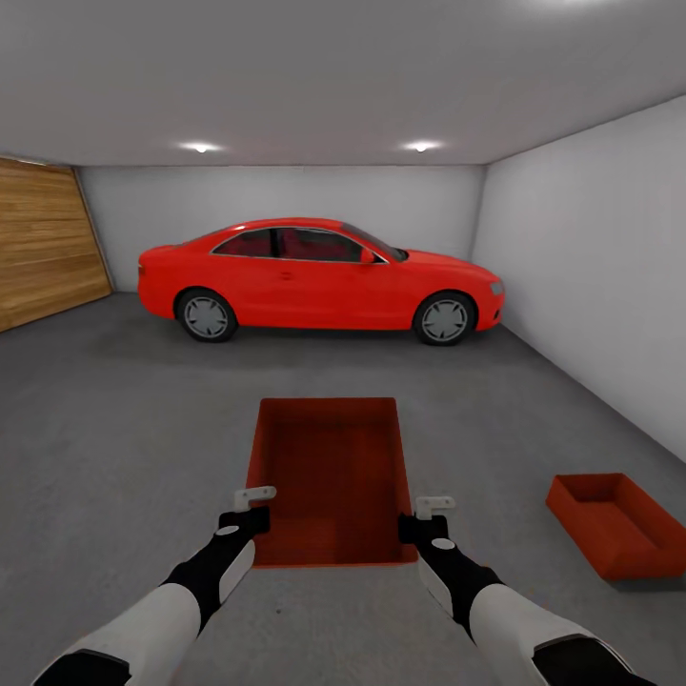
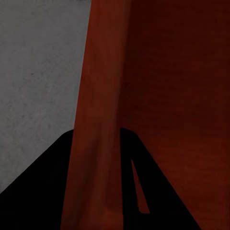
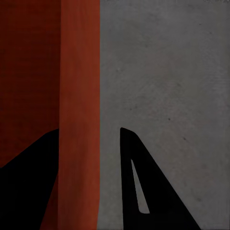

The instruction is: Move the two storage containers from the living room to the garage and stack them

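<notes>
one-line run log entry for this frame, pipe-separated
place: garage | held container: both pincers, left on left wall, right on right wall | second container: on floor, robot's right | stack: not yet

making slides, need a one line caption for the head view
Both grippers, left and right, hold a red storage container by its side walls in the garage, second container on the floor at right.

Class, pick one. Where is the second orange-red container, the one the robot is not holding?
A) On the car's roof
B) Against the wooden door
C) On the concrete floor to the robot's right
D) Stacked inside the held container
C: the second container sits on the grey floor at the head view's right.
</notes>
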Robot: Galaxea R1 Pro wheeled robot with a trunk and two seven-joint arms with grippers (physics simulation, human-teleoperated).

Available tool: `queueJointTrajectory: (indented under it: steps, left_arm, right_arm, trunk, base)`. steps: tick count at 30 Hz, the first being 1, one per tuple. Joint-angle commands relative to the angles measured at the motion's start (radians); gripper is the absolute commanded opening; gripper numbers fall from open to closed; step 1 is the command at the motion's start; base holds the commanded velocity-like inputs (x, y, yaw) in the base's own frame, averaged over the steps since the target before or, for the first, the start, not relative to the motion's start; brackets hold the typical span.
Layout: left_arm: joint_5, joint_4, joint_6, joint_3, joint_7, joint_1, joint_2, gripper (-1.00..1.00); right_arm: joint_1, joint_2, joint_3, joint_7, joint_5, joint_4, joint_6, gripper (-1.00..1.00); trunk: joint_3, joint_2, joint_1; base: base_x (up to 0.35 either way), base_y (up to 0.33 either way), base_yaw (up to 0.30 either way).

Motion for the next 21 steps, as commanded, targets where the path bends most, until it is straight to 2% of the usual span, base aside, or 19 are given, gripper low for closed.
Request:
queueJointTrajectory:
  steps: [1,21]
  left_arm:
    - [-0.018,-0.005,0.001,0.008,0.013,-0.001,0.013,-1.0]
    - [-0.018,-0.007,0.001,0.008,0.013,-0.001,0.013,-1.0]
  right_arm:
    - [-0.001,0.0,0.011,-0.005,-0.02,0.003,-0.002,-1.0]
    - [-0.001,-0.001,0.011,-0.005,-0.021,0.003,-0.008,-1.0]
  trunk:
    - [-0.002,-0.002,0.001]
    - [-0.002,-0.002,0.001]
  base:
    - [0.322,0.0,0.0]
    - [0.322,0.0,0.0]
